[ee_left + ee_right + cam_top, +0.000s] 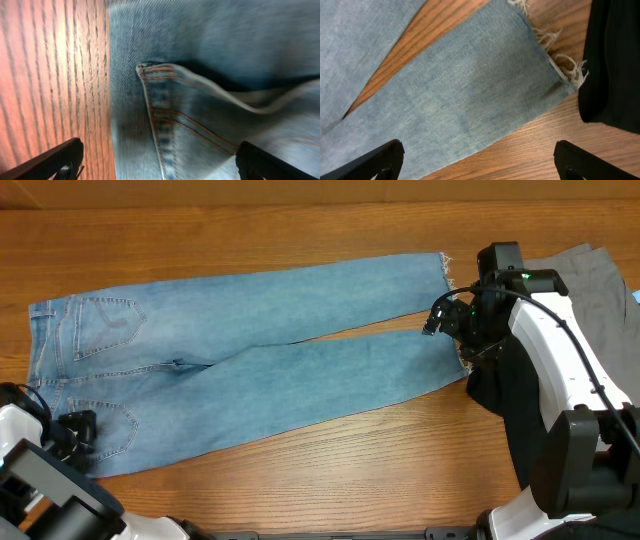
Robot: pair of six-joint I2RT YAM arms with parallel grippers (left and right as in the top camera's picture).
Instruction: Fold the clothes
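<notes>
The light blue denim jeans (pixel 250 350) lie flat across the wooden table, waist at the left, frayed hems at the right. My left gripper (pixel 75 430) is open above the waist corner by the near back pocket; the left wrist view shows stitched denim (pixel 200 100) between its fingers (pixel 160 162). My right gripper (pixel 450 320) is open above the near leg's frayed hem (pixel 470 85), fingers (pixel 480 160) wide, holding nothing. A black garment (pixel 500 395) and a grey garment (pixel 590 290) lie at the right.
The black garment (pixel 615 60) sits just right of the near hem. The wooden table (pixel 300 240) shows bare along the far side and in front of the jeans. The arm bases stand at the bottom left and right.
</notes>
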